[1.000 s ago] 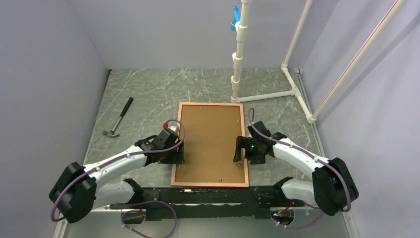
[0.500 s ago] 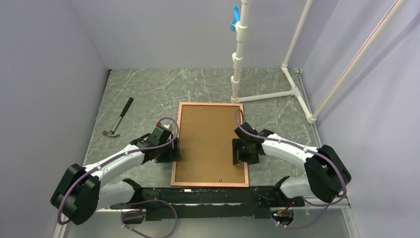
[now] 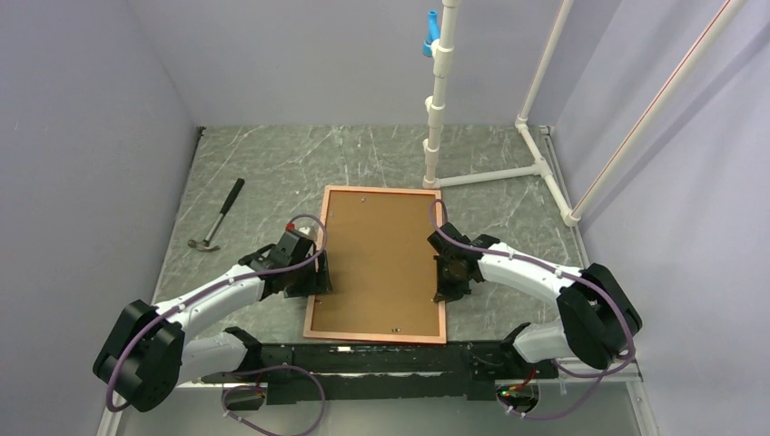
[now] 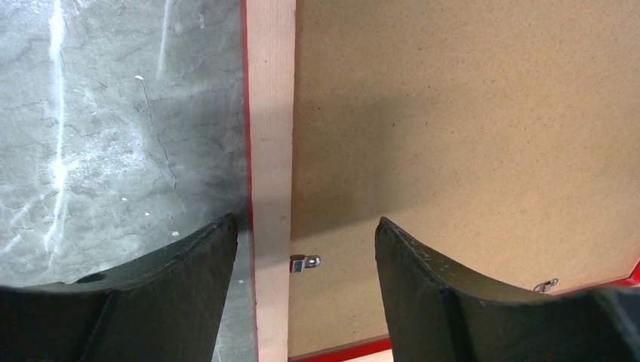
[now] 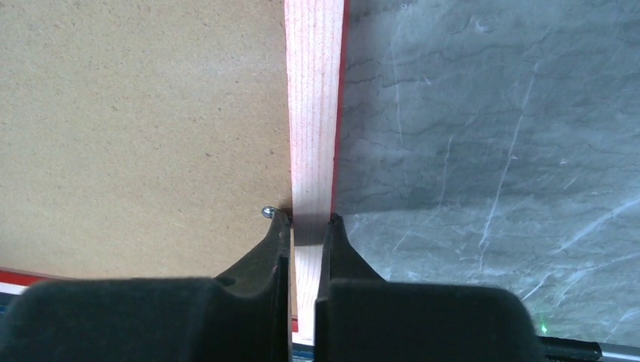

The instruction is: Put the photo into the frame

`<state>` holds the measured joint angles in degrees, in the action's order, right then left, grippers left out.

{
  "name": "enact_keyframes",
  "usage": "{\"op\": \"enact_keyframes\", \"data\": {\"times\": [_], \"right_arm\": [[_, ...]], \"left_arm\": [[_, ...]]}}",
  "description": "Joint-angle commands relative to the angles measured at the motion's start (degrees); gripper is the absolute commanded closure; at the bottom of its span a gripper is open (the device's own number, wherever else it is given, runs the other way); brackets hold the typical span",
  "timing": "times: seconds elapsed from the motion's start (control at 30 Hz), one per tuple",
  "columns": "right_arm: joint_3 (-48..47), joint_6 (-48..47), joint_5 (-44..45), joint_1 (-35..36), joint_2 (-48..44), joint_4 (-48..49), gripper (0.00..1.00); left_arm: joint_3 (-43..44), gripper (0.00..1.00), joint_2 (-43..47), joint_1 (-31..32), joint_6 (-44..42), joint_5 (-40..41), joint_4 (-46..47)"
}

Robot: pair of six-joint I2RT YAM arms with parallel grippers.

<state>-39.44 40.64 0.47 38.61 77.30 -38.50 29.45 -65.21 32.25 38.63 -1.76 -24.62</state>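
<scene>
The frame [image 3: 381,190] lies face down on the marble table, a brown backing board [image 3: 377,263] filling its back. The photo is hidden. My left gripper [image 3: 320,277] stands open astride the frame's left rail [image 4: 270,113]: one finger is over the table, the other over the backing board [image 4: 468,113], and the jaws hold nothing. A small metal clip [image 4: 305,262] sits between them. My right gripper [image 3: 442,282] is shut on the frame's right rail [image 5: 315,90], and its fingertips [image 5: 281,223] pinch the pale wood beside the board [image 5: 136,113].
A hammer [image 3: 218,215] lies on the table at the left. A white pipe stand [image 3: 436,118] rises just behind the frame's far right corner, with a blue piece [image 3: 429,34] near its top. More pipes run along the right wall [image 3: 545,163]. Grey walls enclose the table.
My right gripper has closed on the frame's right rail. The frame has slid a little to the left, its near end most. The left gripper stays open.
</scene>
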Motion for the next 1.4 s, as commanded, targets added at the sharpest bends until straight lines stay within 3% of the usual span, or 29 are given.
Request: {"op": "enact_keyframes", "data": {"times": [0.0,0.13,0.17,0.23,0.3,0.47,0.7,0.87,1.03,1.37], "right_arm": [[-0.66,-1.17,6.00,1.23,2.07,-2.32,1.00],[-1.07,-1.66,6.10,1.31,0.97,-1.84,1.00],[-1.20,-1.77,5.49,1.29,0.54,-1.43,0.93],[-1.60,-2.01,4.72,1.10,-0.57,-0.60,0.61],[-2.09,-2.37,3.87,0.68,-1.61,0.27,0.40],[-3.07,-4.75,-1.83,-3.97,-1.56,4.14,0.07],[-4.68,-8.12,-13.62,-13.09,4.37,13.03,0.01],[-7.91,-8.57,-17.79,-14.18,9.05,15.25,0.02],[-7.47,-8.41,-19.61,-14.23,8.34,15.33,0.02],[-3.80,-8.01,-21.32,-14.19,2.07,12.69,0.03]], "left_arm": [[-0.46,0.29,0.15,-0.68,-0.14,-0.78,1.23],[0.18,0.28,0.54,-1.94,-0.95,-0.61,0.37],[0.36,0.28,0.68,-2.52,-1.31,-0.78,0.17],[0.92,0.26,1.09,-3.86,-2.26,-1.10,-0.18],[1.55,0.25,1.22,-5.36,-3.24,-1.67,-0.41],[2.81,0.15,-0.42,-10.46,-5.79,-5.88,1.04],[4.29,0.14,-9.34,-15.22,-7.85,-15.99,7.91],[4.03,0.20,-13.69,-15.24,-6.82,-23.45,12.88],[1.99,0.23,-11.30,-14.02,-5.68,-26.53,13.10],[-1.06,0.25,-2.79,-9.48,-2.98,-24.14,8.62]]}}
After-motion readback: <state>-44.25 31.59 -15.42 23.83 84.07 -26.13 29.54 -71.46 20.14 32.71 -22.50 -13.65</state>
